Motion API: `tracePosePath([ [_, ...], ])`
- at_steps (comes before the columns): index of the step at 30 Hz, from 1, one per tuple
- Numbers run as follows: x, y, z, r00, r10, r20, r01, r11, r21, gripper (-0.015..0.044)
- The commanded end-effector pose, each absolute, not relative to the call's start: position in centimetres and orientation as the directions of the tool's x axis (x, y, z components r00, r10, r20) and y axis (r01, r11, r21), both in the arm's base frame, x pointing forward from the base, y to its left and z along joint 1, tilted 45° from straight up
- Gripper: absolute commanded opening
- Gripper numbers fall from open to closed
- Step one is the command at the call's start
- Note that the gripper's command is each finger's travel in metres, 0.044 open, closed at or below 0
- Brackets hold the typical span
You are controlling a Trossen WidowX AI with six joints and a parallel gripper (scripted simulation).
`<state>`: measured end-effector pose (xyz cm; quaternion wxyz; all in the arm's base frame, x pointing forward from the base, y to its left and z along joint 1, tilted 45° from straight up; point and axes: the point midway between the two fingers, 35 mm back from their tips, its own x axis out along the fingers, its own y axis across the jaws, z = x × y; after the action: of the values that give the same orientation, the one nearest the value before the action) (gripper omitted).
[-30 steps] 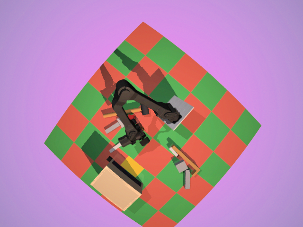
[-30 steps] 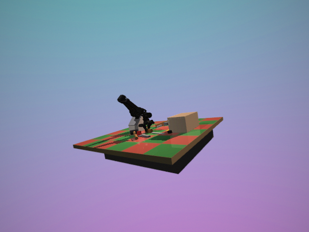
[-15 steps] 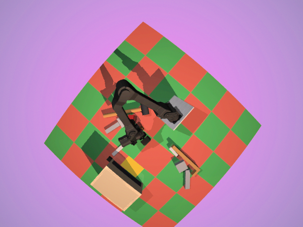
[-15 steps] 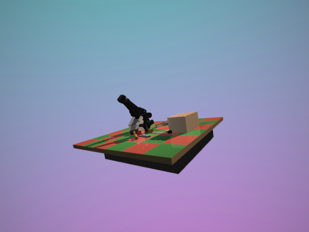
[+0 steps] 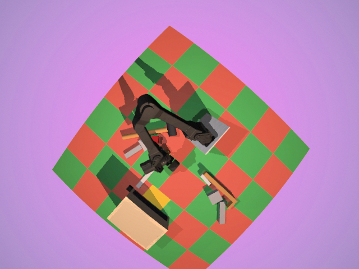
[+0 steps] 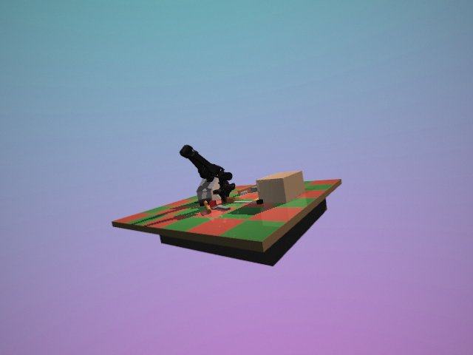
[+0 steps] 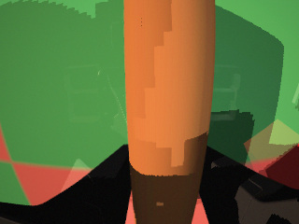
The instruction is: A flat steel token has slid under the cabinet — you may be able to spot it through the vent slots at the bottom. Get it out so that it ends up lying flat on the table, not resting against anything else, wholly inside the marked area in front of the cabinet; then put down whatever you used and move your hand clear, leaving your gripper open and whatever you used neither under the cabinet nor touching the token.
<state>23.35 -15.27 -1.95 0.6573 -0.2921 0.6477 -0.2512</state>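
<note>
Pinching the orange handle of a tool between its fingers, the gripper is positioned low over the left half of the worktop, as seen from the top. The tool's pale shaft extends from beneath the gripper toward the lower-left edge, ending in a grey tip near the cabinet. The yellow marked area adjoins the front of the cabinet, which stands along the lower-left edge. The steel token is not discernible; its location cannot be determined. Between the gripper and the upper-left edge lie a red block, an orange bar and a grey angled piece. Toward the lower-right edge, a second orange bar lies near several grey pieces.
</note>
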Motion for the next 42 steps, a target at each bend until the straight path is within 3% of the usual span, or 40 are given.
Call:
tracePosePath([
  [1,23.47,-15.13,-1.94,0.041,-0.707,-0.706,-0.089,0.701,-0.707,0.0],
  [9,23.46,-15.13,-1.95,0.041,-0.707,-0.706,-0.142,0.695,-0.705,0.0],
  [16,23.35,-15.28,-1.96,0.035,-0.709,-0.705,-0.124,0.697,-0.707,0.0184],
  [22,23.34,-15.27,-1.97,0.034,-0.708,-0.705,-0.124,0.697,-0.706,0.02],
  [25,23.34,-15.28,-1.96,0.041,-0.707,-0.706,-0.124,0.697,-0.706,0.027],
  [41,23.11,-15.61,-2.28,0.041,-0.707,-0.706,-0.125,0.697,-0.706,0.027],
  [42,23.44,-15.64,-1.92,0.043,-0.711,-0.701,-0.113,0.694,-0.711,0.0244],
])
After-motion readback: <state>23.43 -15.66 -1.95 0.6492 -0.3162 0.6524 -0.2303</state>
